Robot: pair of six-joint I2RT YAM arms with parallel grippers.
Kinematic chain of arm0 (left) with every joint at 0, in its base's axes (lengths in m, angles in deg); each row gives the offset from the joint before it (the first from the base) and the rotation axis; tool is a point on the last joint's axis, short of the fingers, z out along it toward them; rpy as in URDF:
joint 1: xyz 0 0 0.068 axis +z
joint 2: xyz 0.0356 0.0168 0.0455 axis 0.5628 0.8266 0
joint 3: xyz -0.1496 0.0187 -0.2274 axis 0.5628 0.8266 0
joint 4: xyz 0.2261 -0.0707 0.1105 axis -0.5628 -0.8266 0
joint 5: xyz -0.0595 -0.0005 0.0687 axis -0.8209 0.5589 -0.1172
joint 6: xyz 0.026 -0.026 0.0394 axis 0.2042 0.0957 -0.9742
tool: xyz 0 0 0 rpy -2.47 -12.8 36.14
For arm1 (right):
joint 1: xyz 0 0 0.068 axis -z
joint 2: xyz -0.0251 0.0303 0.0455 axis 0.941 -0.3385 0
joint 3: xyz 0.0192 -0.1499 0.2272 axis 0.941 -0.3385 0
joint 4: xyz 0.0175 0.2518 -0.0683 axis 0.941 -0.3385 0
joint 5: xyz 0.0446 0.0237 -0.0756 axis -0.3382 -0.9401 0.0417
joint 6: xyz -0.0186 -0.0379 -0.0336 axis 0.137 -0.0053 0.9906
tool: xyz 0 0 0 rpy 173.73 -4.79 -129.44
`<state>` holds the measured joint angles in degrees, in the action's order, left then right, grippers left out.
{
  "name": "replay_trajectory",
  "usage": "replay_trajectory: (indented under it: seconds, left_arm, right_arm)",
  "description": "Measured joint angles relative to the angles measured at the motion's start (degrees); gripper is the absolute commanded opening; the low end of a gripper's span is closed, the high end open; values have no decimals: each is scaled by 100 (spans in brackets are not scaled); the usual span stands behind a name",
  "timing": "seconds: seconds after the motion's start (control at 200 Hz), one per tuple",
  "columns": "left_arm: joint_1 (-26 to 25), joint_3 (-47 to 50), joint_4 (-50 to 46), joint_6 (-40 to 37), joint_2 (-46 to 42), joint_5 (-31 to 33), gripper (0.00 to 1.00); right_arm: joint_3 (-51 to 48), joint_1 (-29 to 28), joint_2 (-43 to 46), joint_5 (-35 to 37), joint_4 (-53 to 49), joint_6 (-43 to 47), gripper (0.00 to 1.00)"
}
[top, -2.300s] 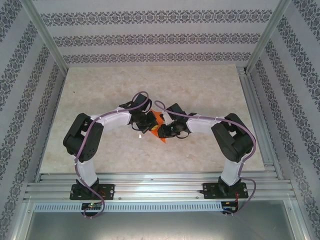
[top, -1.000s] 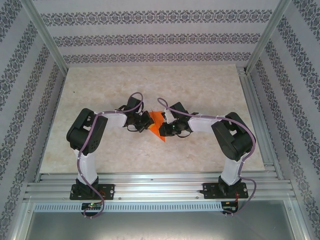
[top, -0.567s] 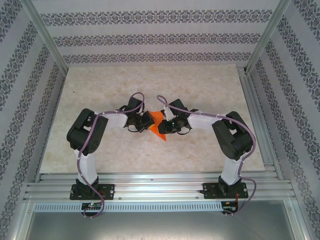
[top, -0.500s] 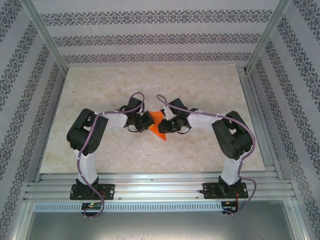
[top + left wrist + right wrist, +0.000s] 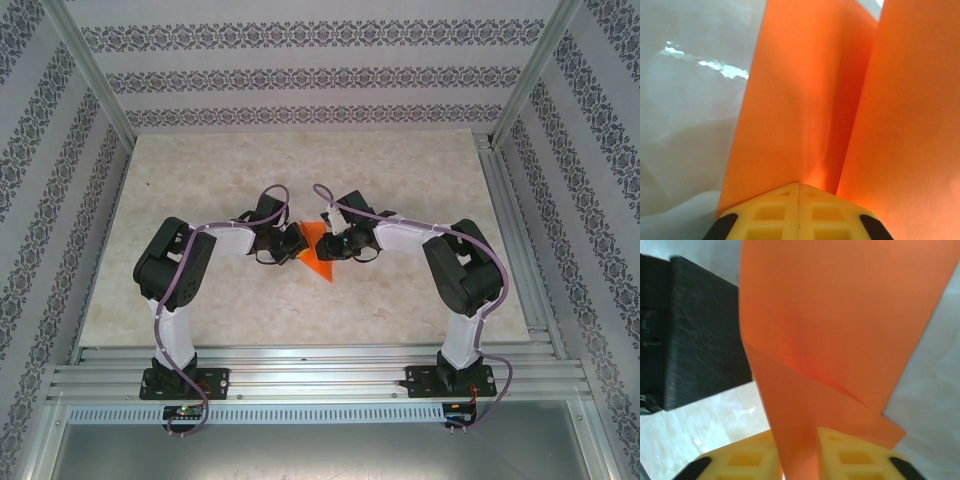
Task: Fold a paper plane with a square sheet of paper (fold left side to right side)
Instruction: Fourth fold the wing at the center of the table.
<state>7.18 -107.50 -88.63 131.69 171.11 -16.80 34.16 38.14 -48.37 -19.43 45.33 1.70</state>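
**Both claws meet at the orange sheet in mid-table**

You have the sheet of paper [image 5: 317, 260] lying near the middle of the marbled table [image 5: 200, 180], wedged between your two claws. From above it reads as a creased orange wedge with its point towards the arm bases.

Your right gripper [image 5: 335, 246] is at the sheet's right side. In the right wrist view the paper [image 5: 840, 315] runs down into the gap between the two yellow fingers [image 5: 757, 457], but this claw is still closing on the sheet. A diagonal fold crosses the paper just above the fingers. A black casing [image 5: 690, 330] stands just beside the sheet's left edge.

Your left gripper [image 5: 296, 246] is at the sheet's left side. In the left wrist view its yellow fingertips [image 5: 770, 215] are clenched, pressed together along one seam. The paper [image 5: 800, 100] rises right in front of them, with an upright crease running to the tips. You cannot tell from that view whether any paper is caught in the seam.

Both arms stand elbows-out. Each upper link rises from its base and each forearm reaches inward, so the wrists face one another across the sheet.
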Motion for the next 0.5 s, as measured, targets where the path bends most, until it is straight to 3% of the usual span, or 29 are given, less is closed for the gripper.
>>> replay_trajectory:
  seconds: [0.18, 0.5]
  left_arm:
    - [0, 0, -4, -13, 0, 2, 0]
    - [-7, -2, -15, -52, 0, 22, 0]
  right_arm:
    - [24, 0, -24, -118, 9, -39, 2]
    - [-304, 227, -22, -570, 485, -219, 2]
